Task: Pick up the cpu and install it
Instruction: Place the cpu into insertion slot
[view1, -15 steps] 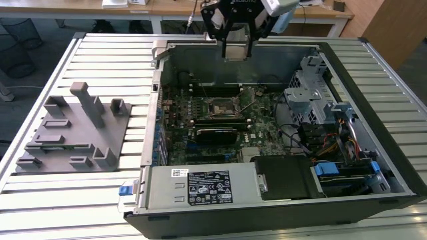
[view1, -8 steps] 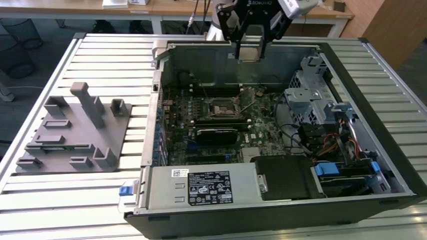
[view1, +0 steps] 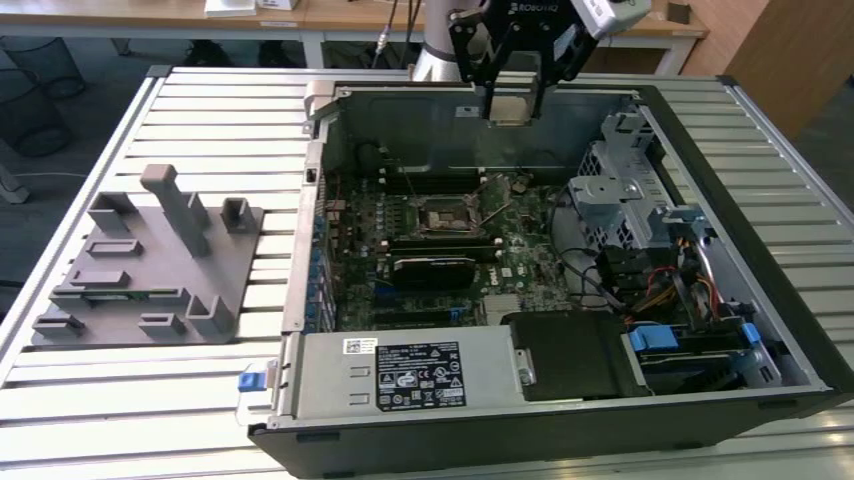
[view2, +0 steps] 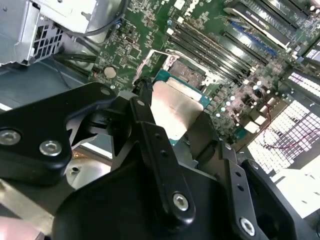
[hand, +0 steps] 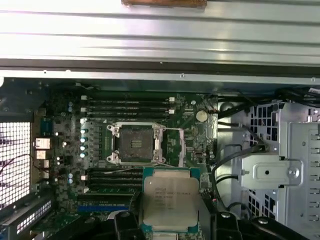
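On the slatted table (view1: 200, 400), a grey plastic tray (view1: 147, 270) lies to the exterior view's left of the open computer case (view1: 534, 445). The jaws pinch the cpu (view1: 511, 108) by two opposite edges, holding it in the air over the case's far wall. The first wrist view adds the chip's (hand: 170, 200) silvery top and the socket (hand: 135, 144), bare and unlatched, with the chip not seated in it. The second wrist view shows a black finger (view2: 150, 120) against the chip's edge. Low parts ring the socket; a metal drive cage (view1: 621, 190) stands at the case's far-right side.
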